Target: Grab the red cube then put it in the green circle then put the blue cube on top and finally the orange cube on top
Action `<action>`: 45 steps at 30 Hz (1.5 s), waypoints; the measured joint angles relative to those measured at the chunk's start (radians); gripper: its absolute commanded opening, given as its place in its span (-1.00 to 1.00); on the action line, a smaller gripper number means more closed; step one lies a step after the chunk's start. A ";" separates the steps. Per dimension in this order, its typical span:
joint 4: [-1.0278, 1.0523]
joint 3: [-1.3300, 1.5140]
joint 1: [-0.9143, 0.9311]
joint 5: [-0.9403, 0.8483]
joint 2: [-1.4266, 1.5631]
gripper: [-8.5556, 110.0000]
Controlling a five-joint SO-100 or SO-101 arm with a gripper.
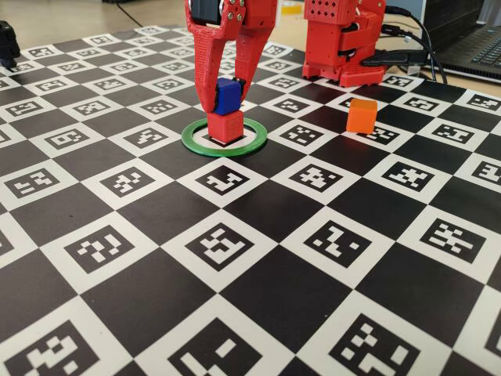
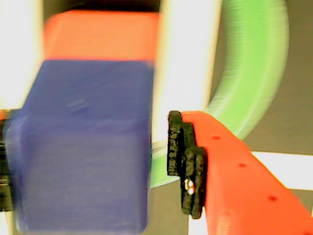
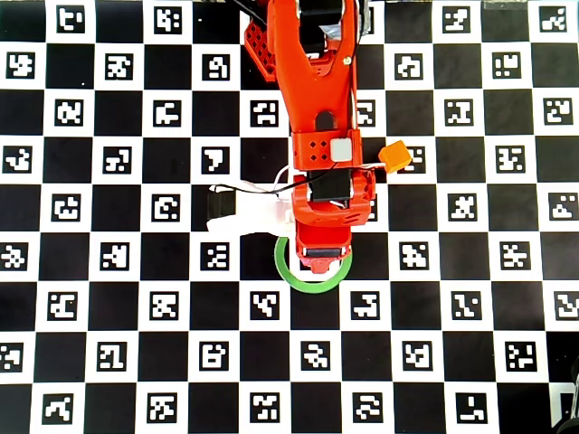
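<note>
Checkerboard mat [image 1: 258, 313] with printed marker squares fills the foreground of the fixed view and carries everything else. Above the green circle [image 1: 225, 138] the red robot arm [image 3: 317, 108] reaches down, hiding the back part of the ring from overhead. Its gripper [image 1: 225, 98] sits around the blue cube [image 1: 227, 95], with one finger against the cube's left side in the fixed view. In the wrist view a clear gap separates the cube from the padded finger [image 2: 183, 161], so the jaws stand apart and are not clamping it. That blue cube rests on top of the red cube [image 1: 225, 126], slightly tilted, and the red one stands inside the green circle. To the right of the circle, well apart from it, the orange cube [image 1: 362, 115] sits on the mat.
</note>
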 measured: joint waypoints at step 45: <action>0.347 -0.094 -0.273 0.126 0.388 -0.04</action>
